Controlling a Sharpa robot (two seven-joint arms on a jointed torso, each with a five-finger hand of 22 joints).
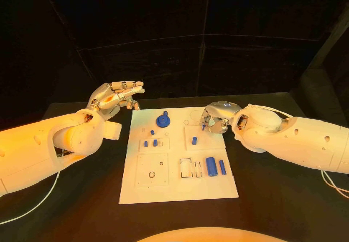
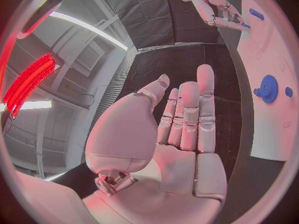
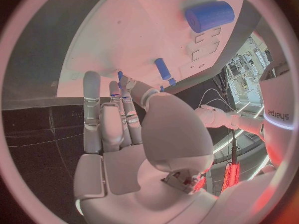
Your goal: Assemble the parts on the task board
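Note:
The white task board (image 1: 178,174) lies in the middle of the table. A blue gear (image 1: 164,120) (image 2: 268,88) sits near its far edge, with small blue pegs (image 1: 152,142) below it. A thick blue cylinder (image 1: 211,166) (image 3: 209,16) and a thinner rod (image 1: 222,168) lie at the right side. A blue peg (image 1: 194,140) (image 3: 162,68) stands mid-board. My right hand (image 1: 216,117) (image 3: 124,119) hovers over the board's far right corner, pinching a thin blue pin (image 3: 119,77) between thumb and fingertips. My left hand (image 1: 116,97) (image 2: 181,124) is raised beside the far left corner, fingers partly curled and close together, holding nothing.
Rectangular cut-outs (image 1: 190,168) and a round recess (image 1: 152,174) mark the board's near half. Black table (image 1: 276,201) surrounds the board on all sides. Both white forearms angle in from the left and right of the board.

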